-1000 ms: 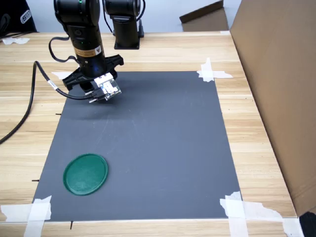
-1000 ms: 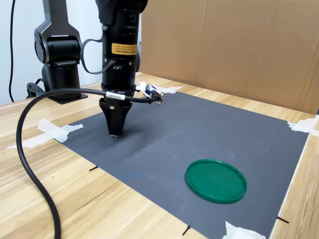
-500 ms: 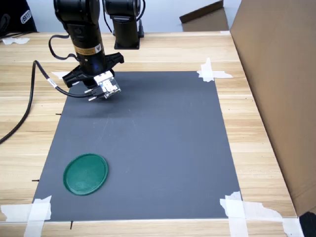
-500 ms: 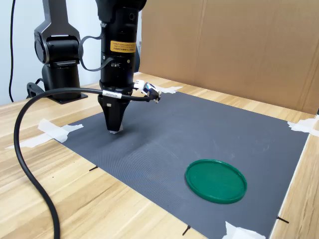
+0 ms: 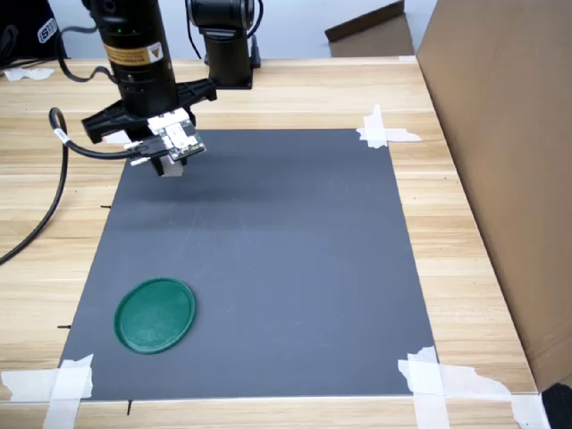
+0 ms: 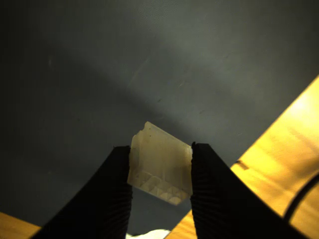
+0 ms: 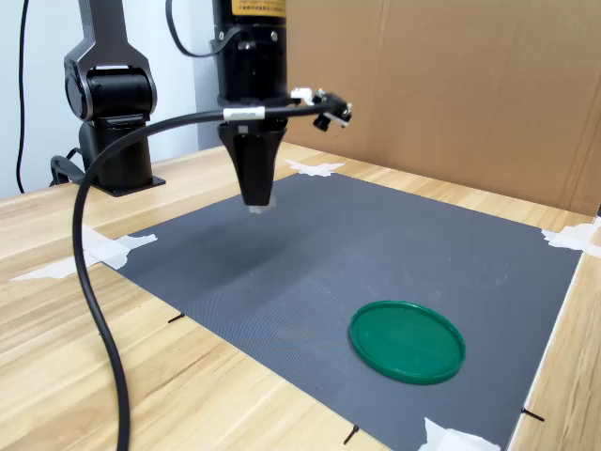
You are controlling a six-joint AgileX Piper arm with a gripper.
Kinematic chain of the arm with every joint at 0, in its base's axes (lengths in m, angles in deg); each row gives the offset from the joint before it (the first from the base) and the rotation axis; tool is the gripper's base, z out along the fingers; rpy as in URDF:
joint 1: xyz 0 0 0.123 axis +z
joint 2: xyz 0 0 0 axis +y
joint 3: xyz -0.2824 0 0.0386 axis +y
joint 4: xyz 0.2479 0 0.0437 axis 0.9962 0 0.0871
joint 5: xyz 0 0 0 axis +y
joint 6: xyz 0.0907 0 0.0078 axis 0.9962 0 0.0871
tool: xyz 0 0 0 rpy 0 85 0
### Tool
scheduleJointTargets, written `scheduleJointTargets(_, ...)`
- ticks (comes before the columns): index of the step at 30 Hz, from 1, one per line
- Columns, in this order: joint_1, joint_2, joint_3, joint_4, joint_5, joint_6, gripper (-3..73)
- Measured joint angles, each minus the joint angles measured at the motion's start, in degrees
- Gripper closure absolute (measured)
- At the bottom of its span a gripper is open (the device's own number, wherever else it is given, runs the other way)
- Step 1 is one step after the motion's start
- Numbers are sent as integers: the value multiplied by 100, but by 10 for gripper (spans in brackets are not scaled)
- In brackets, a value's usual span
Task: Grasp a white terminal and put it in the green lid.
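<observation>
My gripper point(image 6: 160, 149) is shut on the white terminal point(image 6: 160, 167), a small translucent whitish block pinched between the two black fingers. In both exterior views the gripper point(image 5: 172, 168) point(image 7: 255, 199) hangs point-down a little above the far corner of the dark grey mat point(image 5: 268, 250) point(image 7: 376, 235). Only a pale speck of the terminal point(image 7: 255, 206) shows at its tip in the second exterior view. The green lid point(image 5: 155, 315) point(image 7: 407, 340) lies flat on the mat's near corner with nothing in it, well apart from the gripper.
A cardboard wall point(image 5: 500, 134) point(image 7: 451, 85) borders one side of the wooden table. The arm's base point(image 5: 228, 45) point(image 7: 113, 113) stands behind the mat. A black cable point(image 5: 45, 206) point(image 7: 94, 310) loops over the table. White tape strips point(image 5: 384, 132) hold the mat's corners.
The gripper has risen off the mat with the terminal, drifting to the first exterior view's left and the second exterior view's right, and the wrist has turned. The lid has not moved.
</observation>
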Motion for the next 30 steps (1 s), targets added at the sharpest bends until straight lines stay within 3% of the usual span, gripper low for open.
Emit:
scheduleJointTargets(8,0,0,-1099,177,93,-149,423)
scheduleJointTargets(13,0,82,-2121,777,481,-66,423)
scheduleJointTargets(15,0,165,-2308,840,604,33,423)
scheduleJointTargets(18,0,394,-2603,821,687,310,423)
scheduleJointTargets(25,0,1159,-3205,406,674,706,427)
scheduleJointTargets(30,0,1491,-3462,394,704,812,427)
